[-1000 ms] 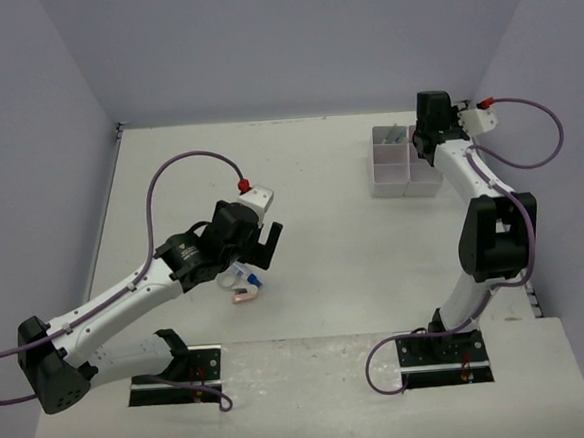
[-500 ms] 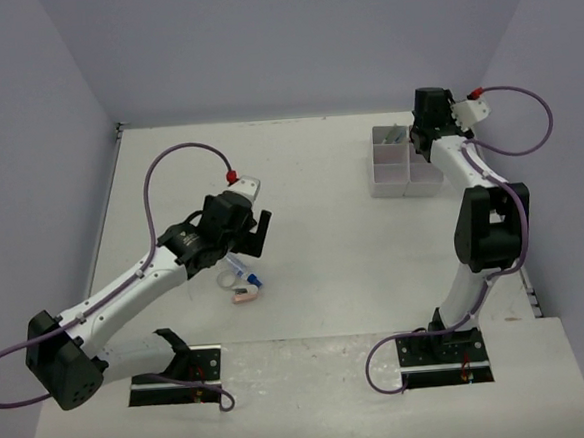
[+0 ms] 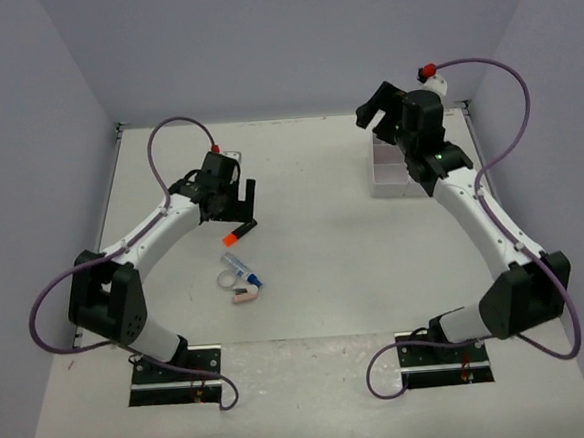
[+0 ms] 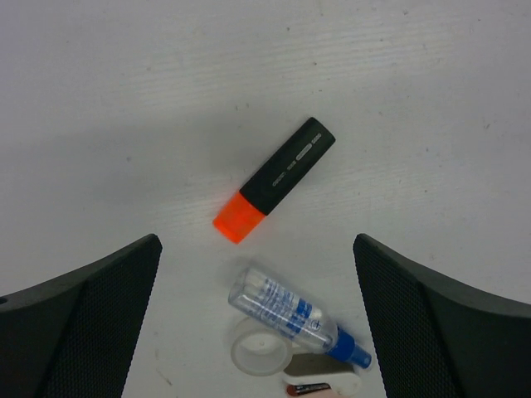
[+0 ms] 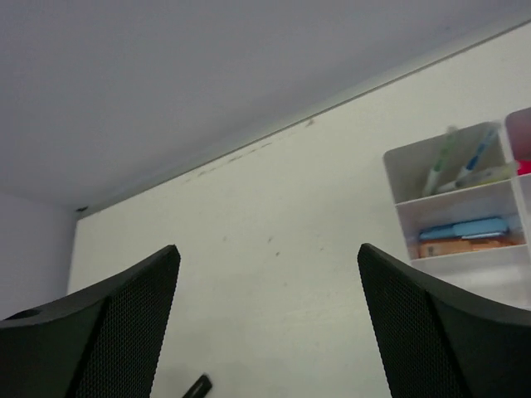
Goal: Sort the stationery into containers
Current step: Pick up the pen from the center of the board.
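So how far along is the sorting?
Partly done: the white organiser box already holds pens and blue and orange pieces. Nothing is in hand; the left hand and right hand are open, empty. Left on the table: the orange-capped highlighter by the left hand, a blue-capped bottle, a tape roll and a pinkish piece.
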You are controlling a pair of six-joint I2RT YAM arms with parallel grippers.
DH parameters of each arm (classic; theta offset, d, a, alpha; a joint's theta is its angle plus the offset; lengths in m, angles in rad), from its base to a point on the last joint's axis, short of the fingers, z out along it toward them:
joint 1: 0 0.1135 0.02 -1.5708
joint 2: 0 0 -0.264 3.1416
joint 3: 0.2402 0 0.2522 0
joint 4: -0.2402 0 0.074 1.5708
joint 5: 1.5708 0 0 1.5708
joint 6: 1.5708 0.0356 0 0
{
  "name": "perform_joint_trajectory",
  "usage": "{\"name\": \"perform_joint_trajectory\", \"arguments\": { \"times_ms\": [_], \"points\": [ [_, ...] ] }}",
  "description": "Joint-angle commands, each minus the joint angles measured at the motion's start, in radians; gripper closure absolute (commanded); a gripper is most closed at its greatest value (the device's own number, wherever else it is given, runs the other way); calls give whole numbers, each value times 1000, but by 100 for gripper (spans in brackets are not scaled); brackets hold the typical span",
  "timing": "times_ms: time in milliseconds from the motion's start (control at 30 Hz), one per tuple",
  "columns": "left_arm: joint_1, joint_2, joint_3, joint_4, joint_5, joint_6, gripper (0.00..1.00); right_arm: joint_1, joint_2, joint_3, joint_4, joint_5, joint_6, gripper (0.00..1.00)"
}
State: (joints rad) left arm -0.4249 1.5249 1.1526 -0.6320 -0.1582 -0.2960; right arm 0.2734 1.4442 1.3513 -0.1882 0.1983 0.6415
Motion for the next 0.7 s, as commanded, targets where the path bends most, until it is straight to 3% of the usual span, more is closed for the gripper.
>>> {"name": "perform_joint_trajectory", "arguments": {
  "times_ms": [0, 67, 167, 333, 667],
  "points": [
    [26, 163, 93, -46, 78, 57, 4, -9, -133, -130, 13, -408, -69, 1],
    [37, 242, 122, -60, 83, 66, 19, 15, -197, -190, 7, -459, -83, 1],
    [46, 276, 116, -50, 76, 61, 26, 27, -277, -259, 1, -486, -94, 1],
    [46, 336, 110, -4, 108, 40, 28, 32, -403, -382, 37, -544, -69, 1],
    [16, 448, 122, 13, 54, 19, 64, 40, -522, -489, 48, -571, -58, 1]
  ]
}}
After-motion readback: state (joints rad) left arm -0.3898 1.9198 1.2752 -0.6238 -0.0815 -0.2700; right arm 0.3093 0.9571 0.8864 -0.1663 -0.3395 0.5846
